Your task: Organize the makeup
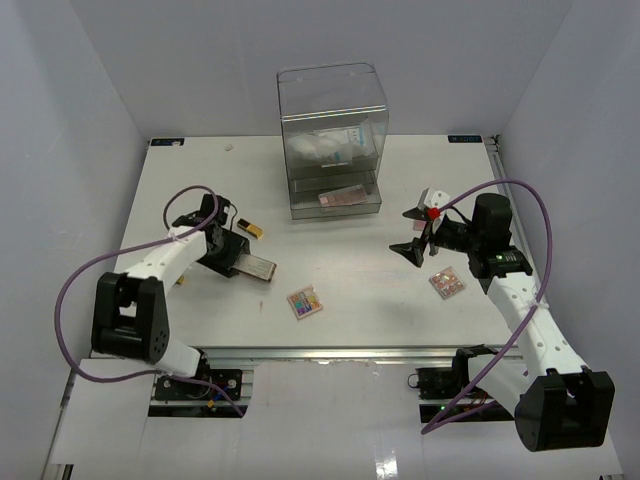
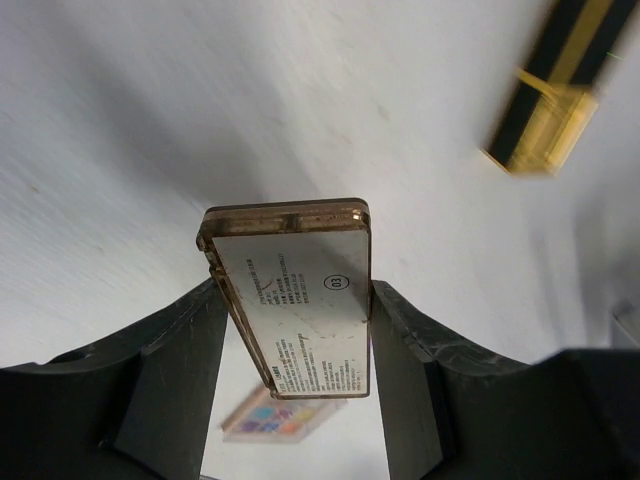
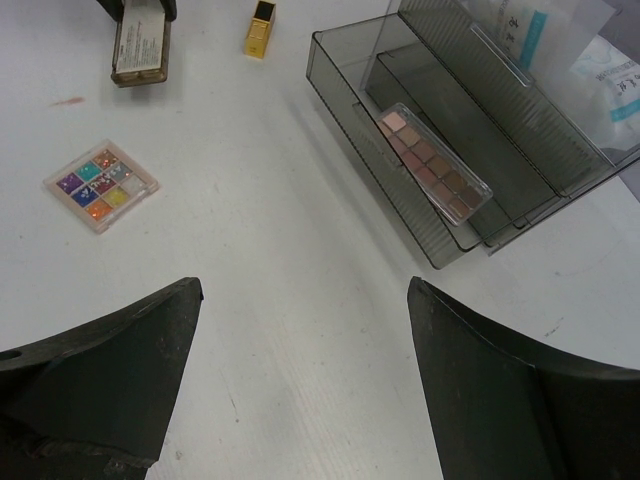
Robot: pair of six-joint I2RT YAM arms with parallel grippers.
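Left jaws grip bronze compact (image 2: 290,300); white label, print unreadable.

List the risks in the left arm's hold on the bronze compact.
1. The left gripper pinches the bronze compact only by its thin side edges, with one end sticking out past the fingertips; it may pivot or slip when moved.
2. The gold-and-black tube lies close by; a swing could knock it.

high rear overview, two close wrist views, middle palette (image 1: 304,302) shared
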